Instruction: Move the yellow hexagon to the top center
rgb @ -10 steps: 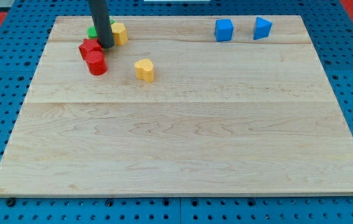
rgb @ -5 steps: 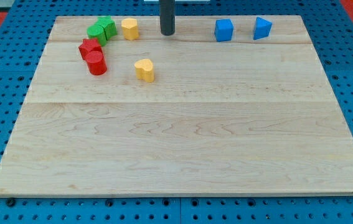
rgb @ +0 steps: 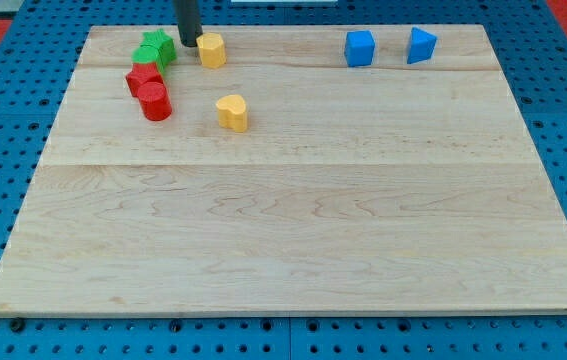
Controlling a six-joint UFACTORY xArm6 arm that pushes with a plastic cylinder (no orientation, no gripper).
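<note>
The yellow hexagon [rgb: 211, 49] sits near the board's top edge, left of centre. My tip [rgb: 189, 44] is at its left side, touching or almost touching it, between the hexagon and two green blocks [rgb: 153, 49]. A second yellow block, heart-like in shape [rgb: 231, 112], lies below and slightly right of the hexagon.
A red star-like block [rgb: 143, 77] and a red cylinder [rgb: 155, 102] sit below the green blocks. A blue cube [rgb: 360, 47] and a blue triangular block [rgb: 421, 45] stand at the top right. The wooden board [rgb: 293, 220] lies on a blue pegboard.
My tip went from the red and green blocks right to the top centre, then back left to the hexagon's left side. The hexagon sits slightly further right than at first.
</note>
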